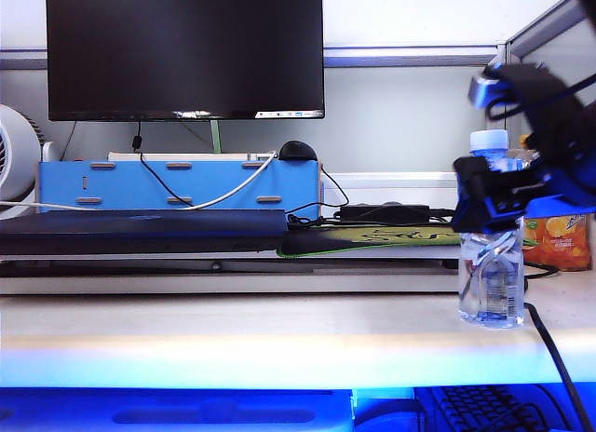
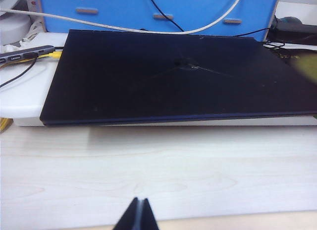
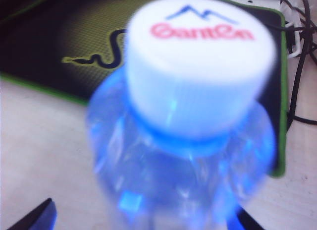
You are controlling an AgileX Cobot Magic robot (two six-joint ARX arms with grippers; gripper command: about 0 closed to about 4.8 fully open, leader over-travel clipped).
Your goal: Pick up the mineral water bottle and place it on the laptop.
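Right gripper (image 1: 491, 197) spread around the mineral water bottle (image 1: 491, 274) — left gripper (image 2: 137, 216) pressed together, before the laptop (image 2: 168, 76).

The pale wood-grain worktop (image 1: 233, 334) carries the mineral water bottle (image 1: 492, 274), upright at its right end. Behind, a white riser (image 2: 27, 93) stands on it, bearing the dark laptop (image 1: 140, 229).

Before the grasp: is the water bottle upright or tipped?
Upright: the mineral water bottle stands on its base on the table, white cap on top.
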